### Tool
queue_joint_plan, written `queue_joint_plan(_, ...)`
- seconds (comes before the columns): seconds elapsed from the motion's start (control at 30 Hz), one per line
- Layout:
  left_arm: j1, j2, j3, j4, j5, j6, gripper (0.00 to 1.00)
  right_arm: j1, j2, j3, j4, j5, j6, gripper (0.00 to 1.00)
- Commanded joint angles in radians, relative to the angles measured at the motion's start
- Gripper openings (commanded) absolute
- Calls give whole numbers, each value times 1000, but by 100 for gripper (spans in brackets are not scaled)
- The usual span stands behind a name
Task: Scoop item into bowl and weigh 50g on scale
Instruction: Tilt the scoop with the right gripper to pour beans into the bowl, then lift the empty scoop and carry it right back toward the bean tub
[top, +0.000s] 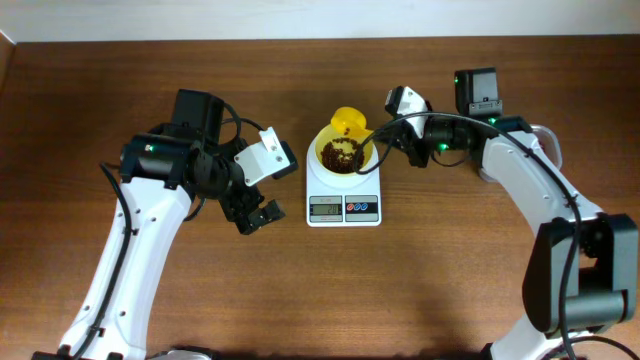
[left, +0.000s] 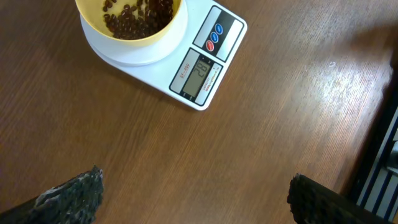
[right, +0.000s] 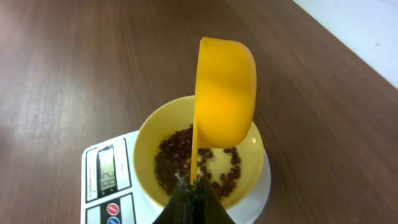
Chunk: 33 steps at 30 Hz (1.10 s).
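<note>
Beans (top: 341, 153): a loose dark red-brown heap lay in the bottom of the bowl, which sat on the scale at the middle of the bench.
Left end effector (top: 257, 217): it hovered over bare wood just left of the scale, with its two dark fingers (left: 74, 196) spread wide and nothing between them.
Bench (top: 300, 300): brown wood grain, carrying the scale between the two arms.
Scale (top: 343, 208): white and roughly square, with its grey display (left: 200, 71) and red and blue buttons (left: 214, 36) at the front edge. Digits were lit, but they were too small to read with certainty.
Bowl (top: 322, 146): round and pale yellow, it rested on the scale's platform behind the display.
Scoop (right: 225, 93): small and yellow, it was held above the far side of the bowl and tipped onto its side. Its thin handle ran down to the right end effector. Whether any beans remained inside could not be told.
Right end effector (right: 189, 196): just right of the bowl, it was clamped tight on the scoop's handle.
</note>
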Motion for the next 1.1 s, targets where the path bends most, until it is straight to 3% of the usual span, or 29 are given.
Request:
queue_joint_plan(0.0, 5, 2, -6, 0, 11, 16, 99, 5, -49, 5, 11, 53, 17, 4)
queue_joint_plan(0.07, 5, 2, -6, 0, 11, 16, 99, 5, -69, 5, 10, 17, 38, 4)
queue_joint_plan(0.13, 5, 2, -6, 0, 11, 16, 99, 5, -56, 5, 43, 143, -31, 4)
queue_joint_plan(0.2, 5, 2, -6, 0, 11, 16, 99, 5, -84, 5, 32, 4, 38, 4)
queue_joint_plan(0.27, 5, 2, -6, 0, 11, 16, 99, 5, -71, 5, 36, 111, -18, 4)
queue_joint_plan(0.33, 5, 2, -6, 0, 11, 16, 99, 5, -93, 5, -11, -81, 45, 4)
queue_joint_plan(0.37, 5, 2, -6, 0, 11, 16, 99, 5, -94, 5, -8, -84, 42, 4)
queue_joint_plan(0.43, 5, 2, -6, 0, 11, 16, 99, 5, -85, 5, 9, 75, 55, 4)
queue_joint_plan(0.47, 5, 2, -6, 0, 11, 16, 99, 5, -89, 5, 19, 47, 95, 4)
queue_joint_plan(0.57, 5, 2, -6, 0, 11, 16, 99, 4, -98, 5, 97, -88, 379, 4)
queue_joint_plan(0.63, 5, 2, -6, 0, 11, 16, 99, -2, -133, 5, 188, -106, 745, 4)
queue_joint_plan(0.8, 5, 2, -6, 0, 11, 16, 99, -59, -187, 5, 426, -308, 1394, 4)
queue_joint_plan(0.93, 5, 2, -6, 0, 11, 16, 99, -129, -188, 5, 557, -476, 1694, 4)
queue_joint_plan(1.07, 5, 2, -6, 0, 11, 16, 99, -205, -188, 5, 623, -626, 1827, 4)
